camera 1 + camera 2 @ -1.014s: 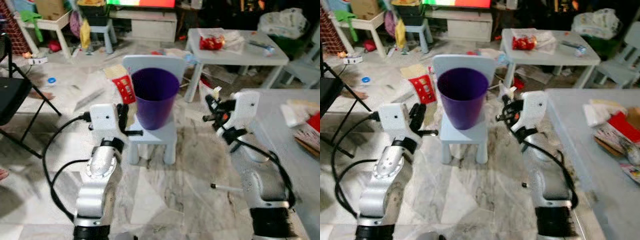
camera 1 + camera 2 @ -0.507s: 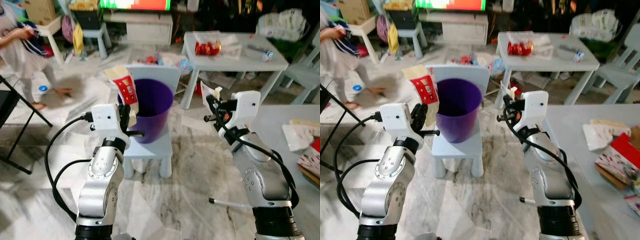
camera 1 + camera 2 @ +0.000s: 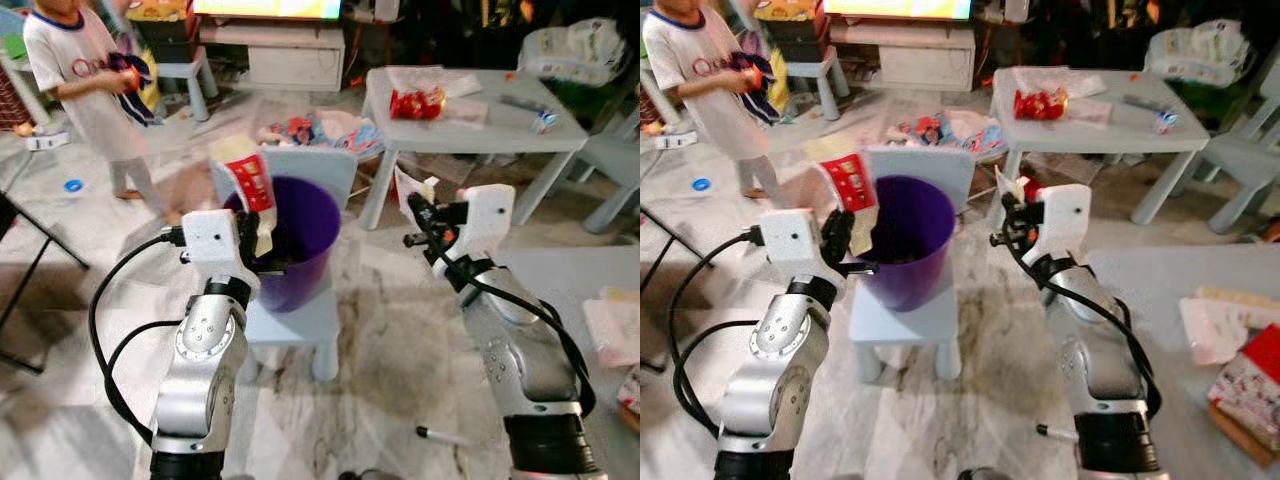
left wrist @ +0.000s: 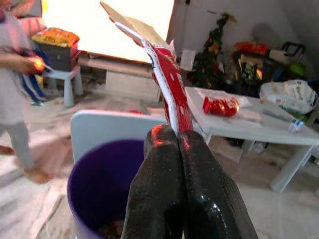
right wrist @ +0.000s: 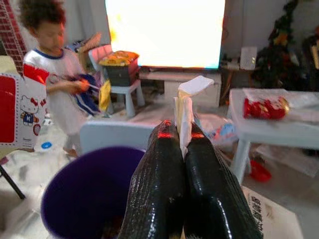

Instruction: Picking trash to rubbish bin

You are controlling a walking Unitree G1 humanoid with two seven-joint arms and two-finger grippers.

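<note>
Left gripper: I see my left gripper [image 4: 178, 144] with its two ribbed black fingers pressed together on the flattened red-and-white cardboard carton [image 3: 247, 178], which stands upright over the near rim of the bin.

Right gripper: my right gripper [image 5: 180, 133] is clenched on a small folded piece of white paper trash [image 5: 188, 99], held up just to the right of the bin.

Bin: the round purple plastic rubbish bin [image 3: 292, 235] tapers downward, smooth-walled and open-topped, with some dark bits at its bottom in the left wrist view.

Chair: the bin stands on the seat of a small pale-blue plastic child's chair [image 3: 902, 314], its flat backrest rising behind the bin.

Floor: glossy marbled stone floor [image 3: 380, 340], grey-veined, with a thin white pen with a black tip [image 3: 443, 436] lying near my right arm.

Table: a low white table [image 3: 1092, 113] stands beyond, carrying a crinkled shiny red snack packet [image 3: 1040, 102].

Person: a small person in a white T-shirt [image 3: 78, 80] stands at the far left, holding dark cloth.

Screen: a bright glowing flat screen [image 5: 164, 32] sits behind on a low white cabinet.
</note>
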